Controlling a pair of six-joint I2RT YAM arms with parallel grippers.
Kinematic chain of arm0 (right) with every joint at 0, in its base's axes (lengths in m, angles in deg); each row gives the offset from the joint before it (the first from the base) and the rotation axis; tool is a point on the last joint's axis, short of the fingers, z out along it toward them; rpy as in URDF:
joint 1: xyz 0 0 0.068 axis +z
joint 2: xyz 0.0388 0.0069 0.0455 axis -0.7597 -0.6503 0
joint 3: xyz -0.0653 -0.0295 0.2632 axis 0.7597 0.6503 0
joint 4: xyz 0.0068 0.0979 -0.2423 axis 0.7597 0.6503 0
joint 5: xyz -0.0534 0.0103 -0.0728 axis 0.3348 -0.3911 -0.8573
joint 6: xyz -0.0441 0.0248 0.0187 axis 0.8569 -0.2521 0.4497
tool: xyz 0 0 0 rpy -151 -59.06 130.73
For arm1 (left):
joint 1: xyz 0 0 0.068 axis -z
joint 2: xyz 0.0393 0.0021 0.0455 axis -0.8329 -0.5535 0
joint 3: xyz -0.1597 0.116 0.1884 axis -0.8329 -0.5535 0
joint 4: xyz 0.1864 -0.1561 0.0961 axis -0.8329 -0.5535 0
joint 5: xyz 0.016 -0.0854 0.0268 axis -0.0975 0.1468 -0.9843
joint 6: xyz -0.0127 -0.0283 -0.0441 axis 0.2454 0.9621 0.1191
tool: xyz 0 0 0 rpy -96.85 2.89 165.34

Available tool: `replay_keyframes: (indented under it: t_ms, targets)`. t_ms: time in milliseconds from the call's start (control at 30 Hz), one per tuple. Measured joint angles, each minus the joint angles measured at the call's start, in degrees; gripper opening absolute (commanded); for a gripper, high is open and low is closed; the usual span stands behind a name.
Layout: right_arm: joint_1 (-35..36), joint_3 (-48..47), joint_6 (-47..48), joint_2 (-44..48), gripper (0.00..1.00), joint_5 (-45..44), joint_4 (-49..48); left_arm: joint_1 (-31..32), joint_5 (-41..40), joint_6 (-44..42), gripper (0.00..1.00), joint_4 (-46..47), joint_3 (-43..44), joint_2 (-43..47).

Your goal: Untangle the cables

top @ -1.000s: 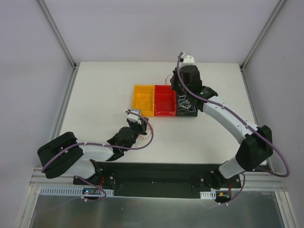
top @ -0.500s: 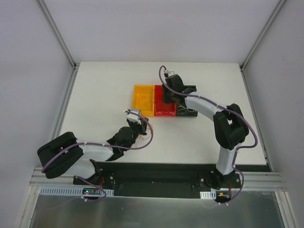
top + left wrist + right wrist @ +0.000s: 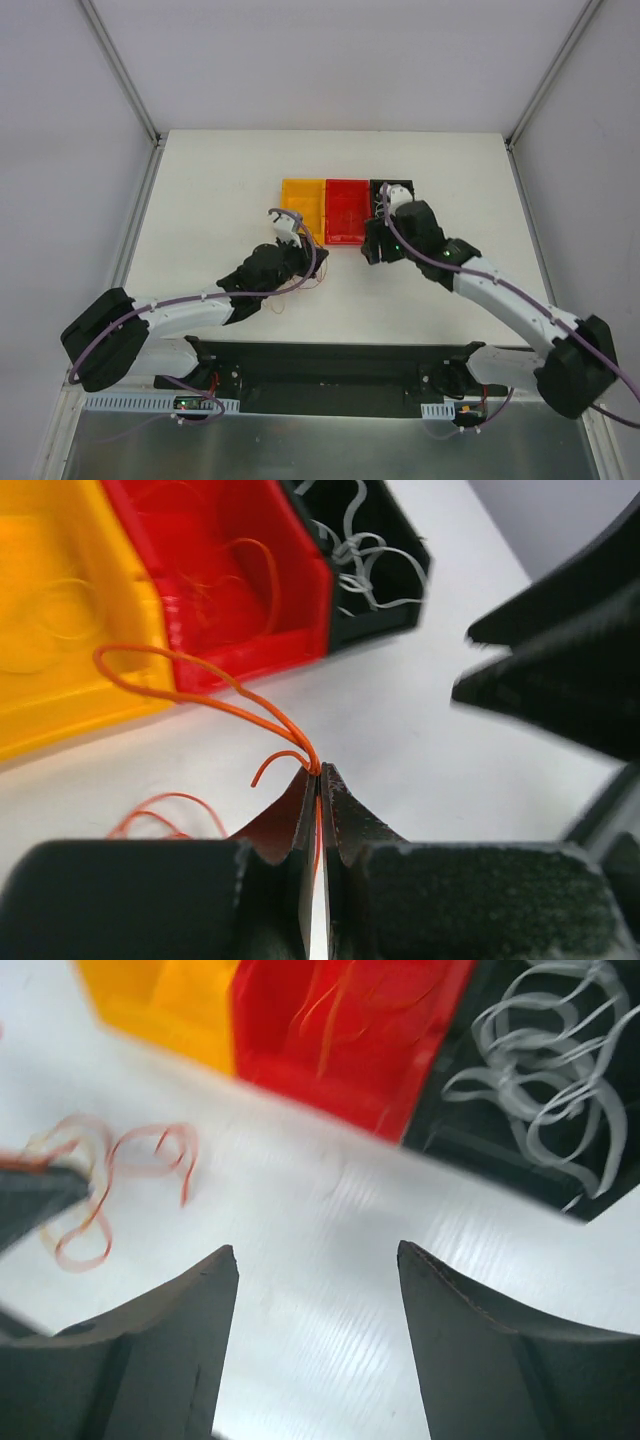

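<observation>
My left gripper (image 3: 320, 770) is shut on a thin orange cable (image 3: 200, 685) that loops up toward the front of the bins. It sits just in front of the yellow bin (image 3: 302, 210) in the top view, where the left gripper (image 3: 303, 252) points at the bins. More red-orange cables (image 3: 120, 1155) lie curled on the table beside it. White cables (image 3: 550, 1050) fill the black bin (image 3: 385, 600). Thin wires (image 3: 250, 570) lie in the red bin (image 3: 347, 212). My right gripper (image 3: 318, 1255) is open and empty above bare table in front of the red and black bins.
The three bins stand side by side at mid-table, yellow, red, then black (image 3: 395, 188). The two grippers face each other closely, the right gripper (image 3: 371, 250) a short way right of the left. Purple arm cables (image 3: 180, 300) run along both arms.
The right arm swung from over the bins down to the table in front of them and its jaws opened. The left gripper stayed nearly in place, still pinching the orange cable.
</observation>
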Motion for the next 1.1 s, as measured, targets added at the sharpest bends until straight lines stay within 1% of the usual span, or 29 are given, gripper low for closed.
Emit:
replay_keyframes:
  t_ms: [100,233,300,333,400,467,567,667,733,800,833,900,933,967,1000,1033,1100]
  targets:
    - [3.98,11.56,0.0,10.84,0.67,4.52,-4.09,-0.04,6.58,5.01,0.0,-4.72,2.47,1.73]
    - [10.54,21.77,-2.12,15.13,0.68,8.9,-11.21,-0.04,14.03,12.04,0.0,-8.48,1.9,3.21]
    - [12.74,26.88,-4.76,17.18,0.68,10.47,-16.7,-0.04,16.98,15.58,0.0,-8.52,0.28,4.04]
    - [13.6,30.42,-7.41,18.49,0.68,11.23,-21.64,-0.04,18.45,17.59,0.0,-8.24,-0.96,4.68]
    - [14.97,35.23,-12.15,19.06,0.68,11.37,-29.73,-0.04,20.94,21.57,0.0,-7.28,-3.98,6.12]
    - [16.7,37.53,-15.54,17.99,0.67,10.93,-35.3,-0.04,22.38,24.41,0.0,-7.19,-5.81,7.08]
    - [20.09,37.88,-19.26,14.73,0.66,9.18,-42.1,-0.04,23.78,27.89,0.0,-7.19,-7.21,8.52]
    - [22.29,37.88,-21.66,12.39,0.62,7.52,-48.13,-0.04,24.94,29.83,0.0,-7.19,-7.41,10.27]
    - [23.37,37.79,-22.82,10.69,0.58,6.56,-51.34,-0.04,25.22,30.56,0.0,-7.37,-7.39,11.23]
    - [24.2,37.75,-23.78,8.57,0.5,5.84,-54.16,-0.13,25.22,30.82,0.0,-8.07,-7.08,11.52]
    - [24.52,37.75,-24.17,7.72,0.45,5.73,-55.08,-0.11,25.24,30.84,0.0,-8.66,-6.75,11.52]
    - [25.27,37.75,-24.94,5.97,0.19,5.01,-56.76,-0.11,25.27,30.91,0.0,-9.6,-6.08,11.52]
    - [25.51,37.75,-25.2,5.38,0.03,4.72,-57.31,-0.11,25.27,30.95,0.0,-10.01,-5.62,11.52]
    - [25.59,37.75,-25.59,5.01,0.0,4.22,-57.66,-0.13,25.29,30.99,0.0,-10.23,-5.25,11.54]
    - [25.68,37.77,-26.05,4.87,0.0,3.87,-58.18,-0.13,25.05,30.88,0.0,-10.58,-4.87,11.54]
    - [25.81,37.77,-26.34,4.94,0.0,3.56,-58.6,-0.17,25.03,30.91,0.06,-10.99,-4.63,11.54]
    - [26.03,38.18,-26.62,5.6,0.0,2.4,-59.12,-0.15,24.85,30.05,0.37,-13.81,-3.19,12.15]
